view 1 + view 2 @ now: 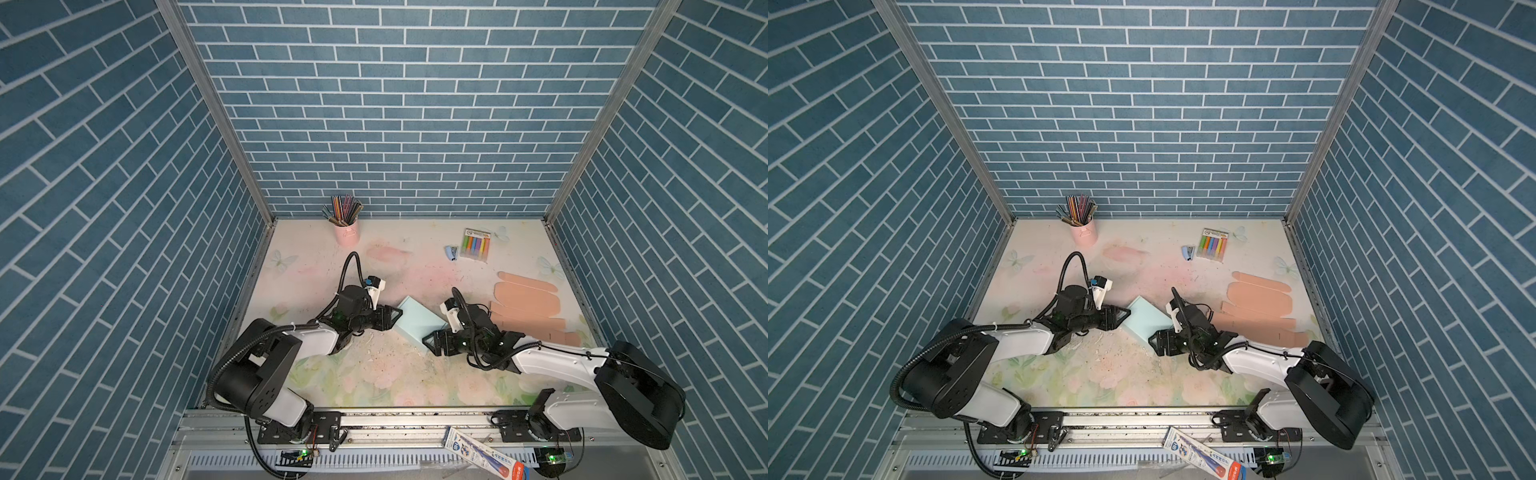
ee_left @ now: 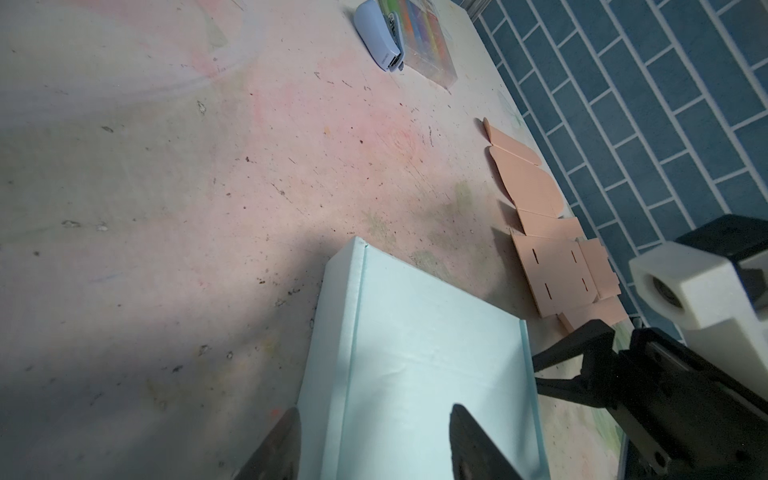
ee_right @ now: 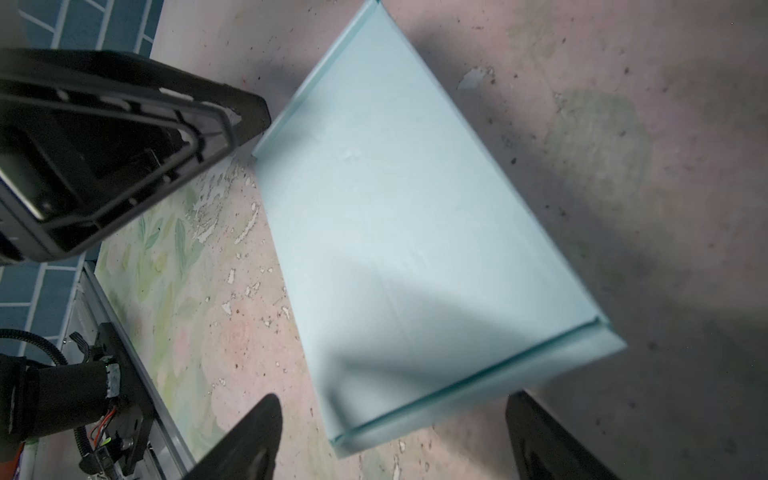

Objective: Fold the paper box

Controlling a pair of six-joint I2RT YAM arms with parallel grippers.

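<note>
Top views show you the floral bench (image 1: pixel 374 266). A flat pink cardboard blank (image 1: pixel 528 299) lies at its right side. Left of that, at the bench's middle between both arms, the pale blue paper box (image 1: pixel 419 324) lies closed up and flat. Your left end effector (image 2: pixel 374 411) stands open astride the box's left corner. Your right end effector (image 3: pixel 392 397) is open wide around the box's near-right end, gripping nothing. A pink pencil cup (image 1: pixel 345 235) stands far left.
</note>
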